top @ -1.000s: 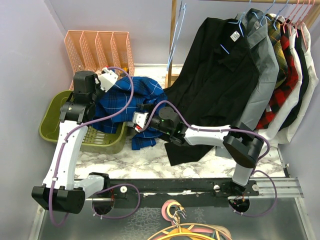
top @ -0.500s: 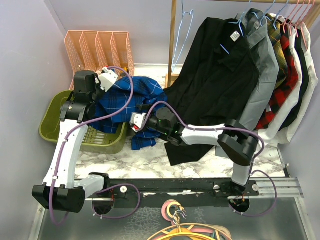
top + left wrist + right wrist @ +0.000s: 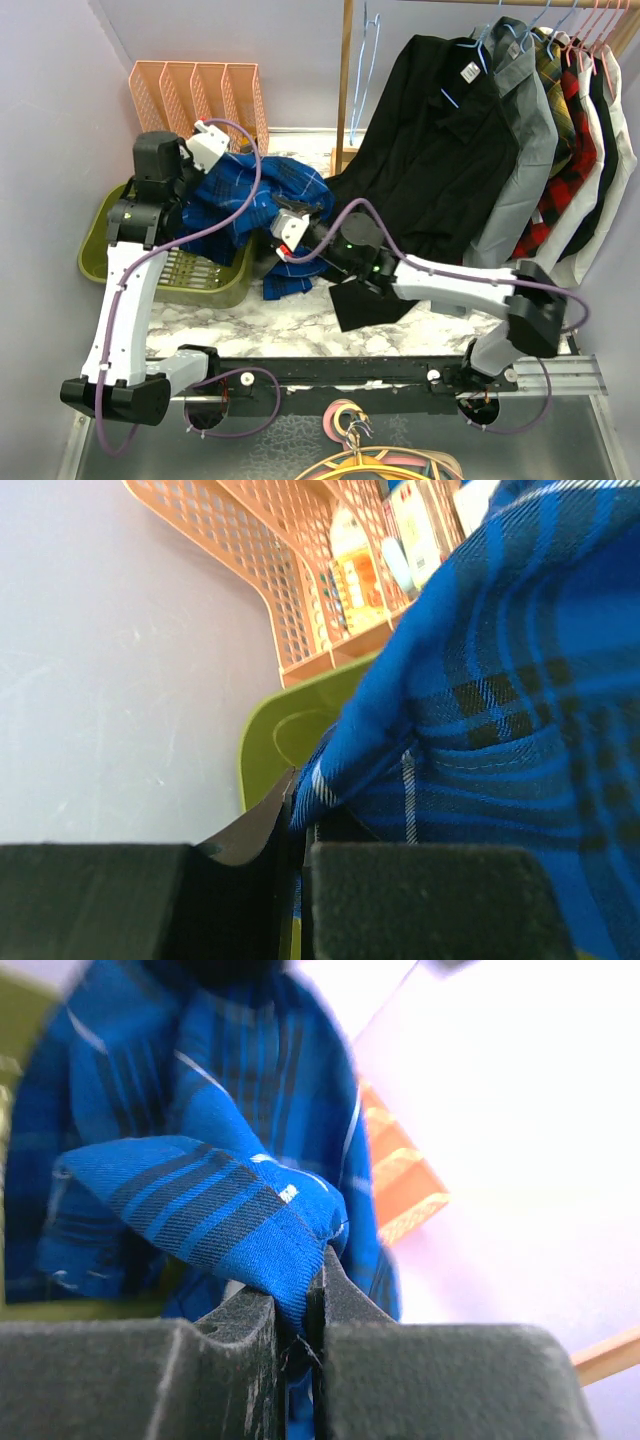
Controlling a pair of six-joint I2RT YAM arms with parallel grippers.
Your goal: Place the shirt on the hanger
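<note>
The royal-blue plaid shirt [image 3: 250, 205] is seen bunched between the two arms. Part of it lies over the right rim of the olive-green basket [image 3: 100, 235], and part trails down onto the marble tabletop [image 3: 300, 325]. One fold of its cloth is pinched by the left gripper [image 3: 300, 815], whose jaws are pressed together on the fabric at the shirt's upper left, above the basket. Another fold is clamped by the right gripper [image 3: 298, 1285], whose jaws are closed tight on a raised corner of the plaid at the shirt's right side. The light-blue wire hanger [image 3: 366, 60] is hung by its hook at the top of the rack, just beside the wooden post [image 3: 346, 80] and well apart from the shirt. A black shirt [image 3: 440, 150] is hung just right of it, with further garments lined up behind. A peach mesh file rack [image 3: 195, 95] is stood against the wall behind the basket.
</note>
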